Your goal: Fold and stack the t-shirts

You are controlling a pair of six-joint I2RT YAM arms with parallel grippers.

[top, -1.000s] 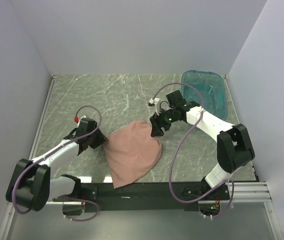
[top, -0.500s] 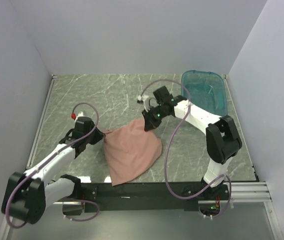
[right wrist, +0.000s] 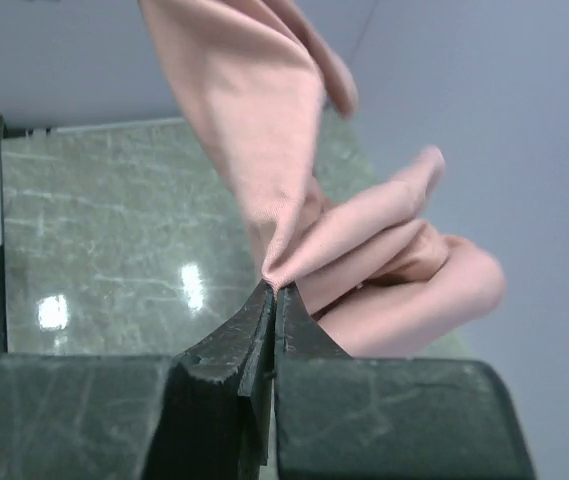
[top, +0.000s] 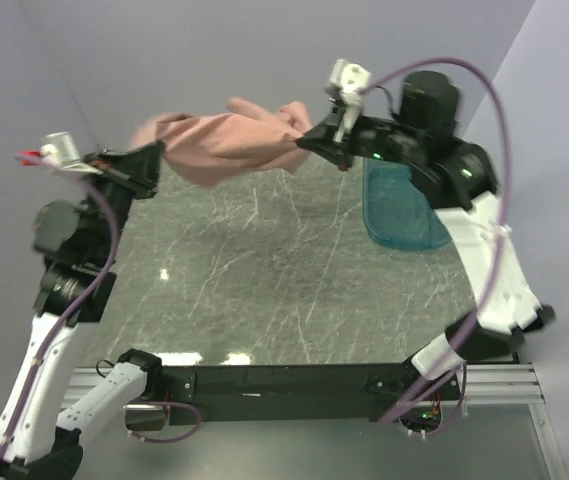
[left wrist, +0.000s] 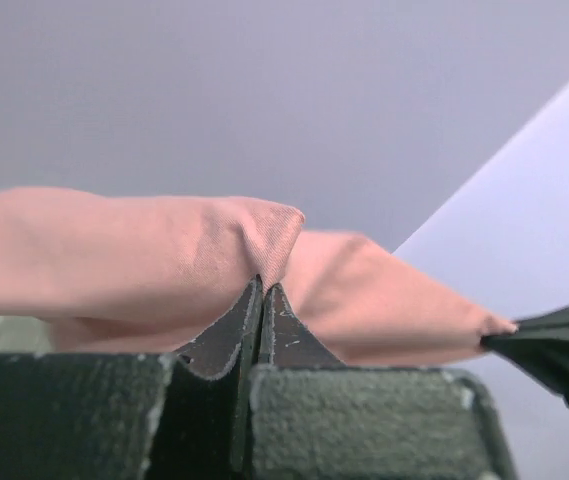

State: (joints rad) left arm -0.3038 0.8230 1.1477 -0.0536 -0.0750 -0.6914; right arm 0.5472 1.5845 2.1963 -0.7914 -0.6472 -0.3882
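The left gripper (top: 152,163) and right gripper (top: 306,141) were each clenched on the t-shirt (top: 226,142), suspending it, bunched, above the far edge of the table (top: 264,280). Recommended: draw the grips apart evenly, tensioning the fabric flat before lowering.

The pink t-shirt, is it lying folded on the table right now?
No. The t-shirt hangs bunched in the air, strung between the left gripper and right gripper, clear of the table.
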